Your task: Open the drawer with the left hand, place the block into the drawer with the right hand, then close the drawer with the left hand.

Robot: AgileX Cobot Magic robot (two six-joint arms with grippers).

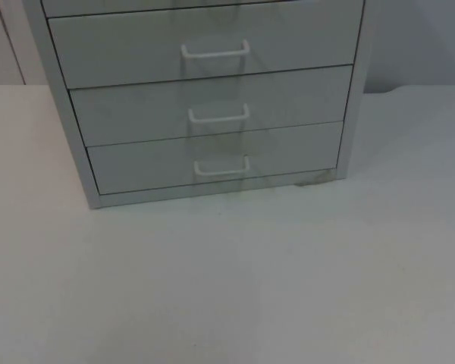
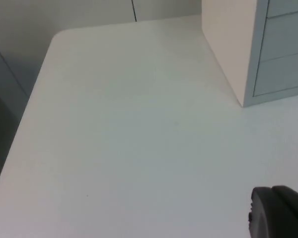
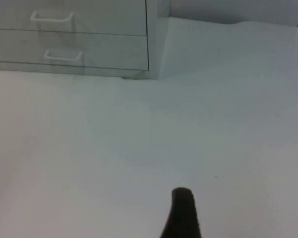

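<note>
A grey drawer cabinet (image 1: 212, 98) stands at the back of the white table. Its three visible drawers are pushed in, each with a white handle: upper (image 1: 214, 53), middle (image 1: 218, 115), bottom (image 1: 221, 167). My left gripper (image 2: 278, 213) hovers over bare table to the left of the cabinet (image 2: 248, 54), well apart from it. My right gripper (image 3: 181, 213) hangs over the table in front of the cabinet's right corner (image 3: 154, 44), with two handles (image 3: 63, 54) seen beyond it. Nothing is held by either gripper.
The white table top (image 1: 227, 288) stretches wide in front of the cabinet. Its rounded left back corner and edge (image 2: 52, 42) drop off to a dark gap. The grey partition wall (image 1: 417, 38) rises behind the cabinet.
</note>
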